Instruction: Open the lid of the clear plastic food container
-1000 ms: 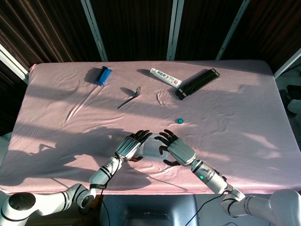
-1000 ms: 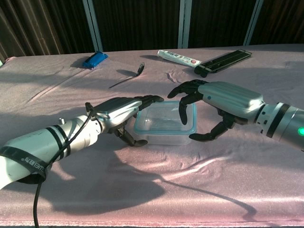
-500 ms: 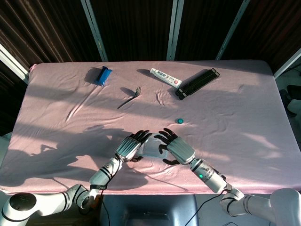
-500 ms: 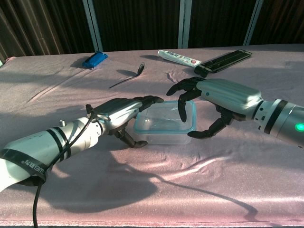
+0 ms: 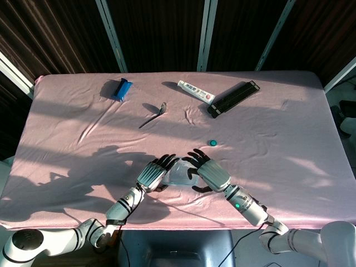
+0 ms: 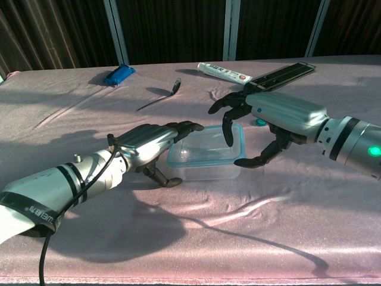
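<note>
Right hand (image 6: 271, 122) hovers over the right end of the clear plastic food container (image 6: 205, 156), its fingers (image 6: 229, 128) spread and arched down toward the lid with the thumb tucked by the right wall; nothing is gripped, and I can't tell whether a fingertip is touching the rim. Left hand (image 6: 149, 143) sits against the container's left side, fingers laid over the far-left corner and thumb low at the wall, bracing more than lifting; whether it truly pinches the box I cannot say. The pink worktop (image 6: 286, 220) carries the container near the front edge, squarely between the two hands, lid apparently still seated.

To do this well, I'd judge the left hand should press and steady the base while the right hooks a fingertip under the blue-edged lid (image 6: 209, 146) rim at one corner, peeling upward instead of pulling the whole box. A light box on wrinkled cloth will likely slide or tip if the brace is loose.

Far back lie a remote (image 5: 196, 92) and a blue pack (image 5: 120, 89); the little teal cap (image 5: 212, 142) sits just beyond the container, near the right hand.
</note>
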Controlling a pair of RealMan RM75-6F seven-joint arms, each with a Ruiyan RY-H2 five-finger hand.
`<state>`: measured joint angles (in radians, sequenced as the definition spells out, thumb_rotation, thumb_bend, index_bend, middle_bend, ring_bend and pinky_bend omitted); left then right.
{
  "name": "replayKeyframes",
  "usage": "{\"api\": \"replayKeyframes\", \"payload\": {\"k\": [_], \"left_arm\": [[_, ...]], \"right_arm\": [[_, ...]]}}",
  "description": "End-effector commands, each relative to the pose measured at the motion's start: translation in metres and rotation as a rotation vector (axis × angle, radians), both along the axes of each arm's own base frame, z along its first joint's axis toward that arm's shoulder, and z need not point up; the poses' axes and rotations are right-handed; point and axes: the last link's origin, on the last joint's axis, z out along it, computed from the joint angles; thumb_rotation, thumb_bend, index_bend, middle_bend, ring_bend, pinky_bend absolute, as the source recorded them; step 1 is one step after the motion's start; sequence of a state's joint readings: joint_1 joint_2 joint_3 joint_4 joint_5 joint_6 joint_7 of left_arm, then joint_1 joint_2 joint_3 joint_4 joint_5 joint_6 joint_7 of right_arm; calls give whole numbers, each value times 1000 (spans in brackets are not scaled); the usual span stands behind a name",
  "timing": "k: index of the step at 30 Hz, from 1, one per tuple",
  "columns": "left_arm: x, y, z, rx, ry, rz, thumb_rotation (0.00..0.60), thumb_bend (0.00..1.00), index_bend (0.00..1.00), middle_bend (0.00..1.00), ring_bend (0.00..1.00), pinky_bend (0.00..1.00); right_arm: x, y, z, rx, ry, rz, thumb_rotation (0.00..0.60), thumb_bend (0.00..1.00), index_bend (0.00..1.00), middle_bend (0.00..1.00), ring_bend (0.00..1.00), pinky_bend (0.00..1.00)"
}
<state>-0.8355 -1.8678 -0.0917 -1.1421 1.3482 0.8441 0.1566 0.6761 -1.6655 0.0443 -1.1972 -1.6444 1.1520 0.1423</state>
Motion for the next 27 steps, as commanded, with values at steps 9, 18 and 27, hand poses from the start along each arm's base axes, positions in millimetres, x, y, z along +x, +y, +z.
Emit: {"api": "replayKeyframes", "payload": {"k": [9, 18, 27], "left_arm": [[-2, -2, -3, 6, 17, -18, 600, 313, 0, 675, 533, 324], [-3, -3, -4, 54, 59, -95, 600, 313, 0, 682, 534, 323], [-5, -4, -6, 67, 69, -120, 600, 312, 0, 691, 536, 324]], "right_arm": [[1, -4, 6, -10, -12, -10, 600, 394, 662, 268, 129, 122], [0, -6, 13, -12, -26, -21, 600, 394, 661, 268, 129, 122], [-3, -7, 14, -12, -28, -34, 600, 393, 662, 268, 129, 122]]}}
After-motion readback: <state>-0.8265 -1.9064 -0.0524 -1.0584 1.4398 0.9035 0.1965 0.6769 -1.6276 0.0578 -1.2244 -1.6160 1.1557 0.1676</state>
